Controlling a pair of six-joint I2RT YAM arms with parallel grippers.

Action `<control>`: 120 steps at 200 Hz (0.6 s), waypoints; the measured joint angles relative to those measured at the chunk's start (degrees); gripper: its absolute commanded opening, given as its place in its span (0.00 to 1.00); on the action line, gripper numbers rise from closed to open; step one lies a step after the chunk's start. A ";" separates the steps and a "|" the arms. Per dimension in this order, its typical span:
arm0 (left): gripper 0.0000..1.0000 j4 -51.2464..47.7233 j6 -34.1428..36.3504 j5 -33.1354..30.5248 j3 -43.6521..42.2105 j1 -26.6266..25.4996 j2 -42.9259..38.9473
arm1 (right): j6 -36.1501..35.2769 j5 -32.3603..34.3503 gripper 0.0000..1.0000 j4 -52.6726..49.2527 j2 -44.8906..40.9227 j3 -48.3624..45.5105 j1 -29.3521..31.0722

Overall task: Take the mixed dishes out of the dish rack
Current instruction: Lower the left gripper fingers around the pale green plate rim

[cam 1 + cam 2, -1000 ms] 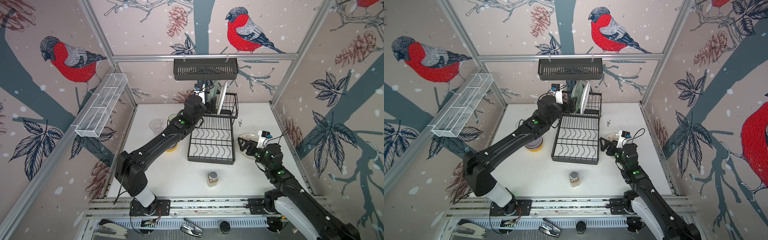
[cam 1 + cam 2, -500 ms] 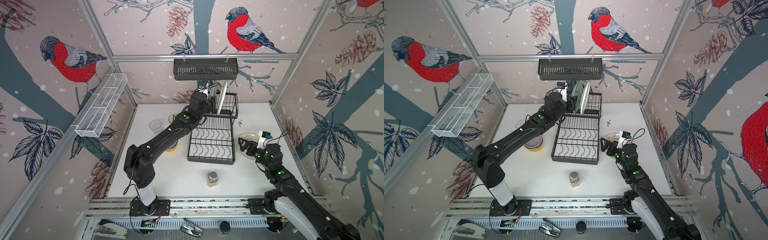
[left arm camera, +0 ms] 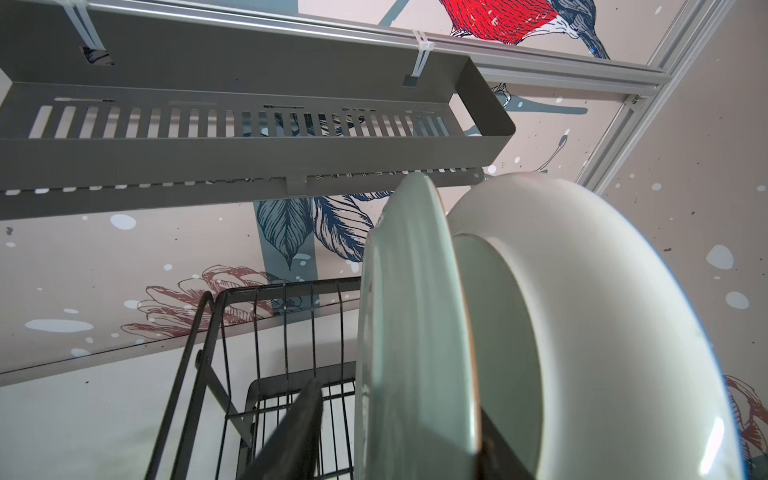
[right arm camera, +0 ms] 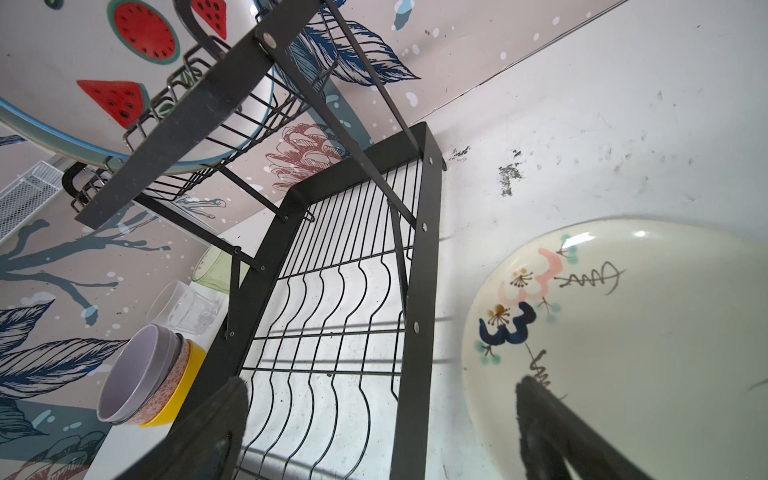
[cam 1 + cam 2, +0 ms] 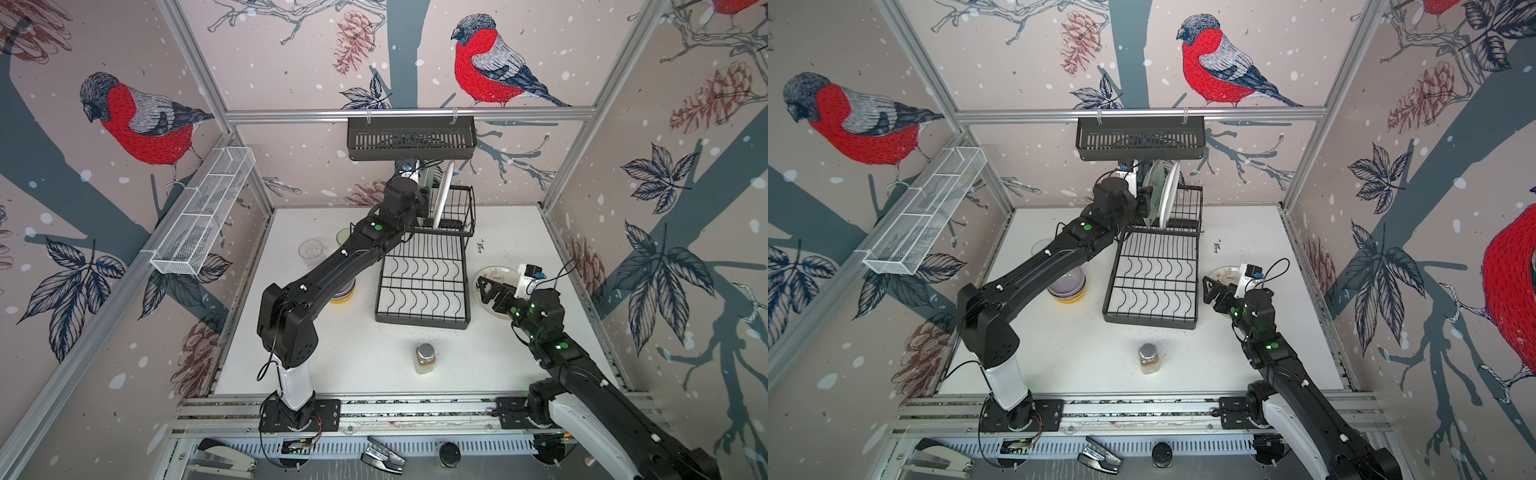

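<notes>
**Pale green plate bracketed in the rack**

On the dish rack [image 5: 424,286] the lower tier is seen bare. Only the pale green plate [image 3: 411,332] and the watermelon plate [image 4: 137,62] are left upright in the raised tier. Over the last second the left pincer [image 3: 397,407] has been narrowed astride the green plate's rim, with a gap remaining, so a lift is judged near. The right pincer [image 5: 487,291] is held wide and empty over a flowered plate [image 4: 623,332] on the worktop [image 5: 374,353]. No lettering can be read.

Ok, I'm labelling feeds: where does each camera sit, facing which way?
Top views: high over the arm bases, facing down at the table; both arms show.
Left wrist: behind the left gripper, facing the green plate; fingers show.
Right wrist: behind the right gripper, facing the dish rack; fingers show.
Shared: every view shows the dish rack.
</notes>
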 measured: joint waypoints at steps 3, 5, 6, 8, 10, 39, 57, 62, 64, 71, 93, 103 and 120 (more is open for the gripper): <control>0.44 -0.09 0.00 0.04 0.26 0.04 0.15 | 0.02 0.07 1.00 0.00 -0.04 -0.04 0.00; 0.43 -0.13 0.00 0.15 0.42 0.07 0.26 | 0.02 0.15 1.00 -0.02 -0.07 -0.07 0.00; 0.42 -0.13 0.00 0.17 0.46 0.09 0.31 | 0.02 0.20 1.00 -0.02 -0.07 -0.07 0.00; 0.41 -0.22 0.00 0.26 0.61 0.09 0.42 | 0.02 0.31 1.00 -0.02 -0.11 -0.11 0.00; 0.40 -0.26 0.00 0.35 0.74 0.09 0.50 | 0.04 0.39 1.00 -0.02 -0.13 -0.13 0.00; 0.37 -0.68 0.79 0.35 2.10 0.09 1.73 | 0.15 0.87 0.99 0.15 -0.22 -0.79 -0.04; 0.37 -1.29 1.53 0.28 3.23 0.20 2.56 | 0.13 1.33 0.99 0.15 -0.22 -0.98 -0.20; 0.37 -1.46 1.55 0.24 3.52 0.24 2.75 | 0.13 1.53 1.00 0.15 -0.22 -0.98 -0.31; 0.37 -1.53 1.62 0.22 3.65 0.24 2.82 | 0.13 1.53 1.00 0.15 -0.22 -0.98 -0.33; 0.36 -1.73 2.05 0.11 4.09 0.28 3.08 | 0.13 1.53 1.00 0.15 -0.22 -0.98 -0.42; 0.32 -2.80 3.23 -0.09 5.44 0.39 3.78 | 0.13 1.92 1.00 0.15 -0.26 -0.98 -0.70; 0.29 -3.02 3.45 -0.15 5.95 0.39 4.04 | 0.13 1.97 1.00 0.15 -0.35 -0.98 -0.81; 0.28 -3.15 3.72 -0.85 6.36 0.39 4.26 | 0.13 1.99 1.00 0.13 -0.61 -0.98 -0.85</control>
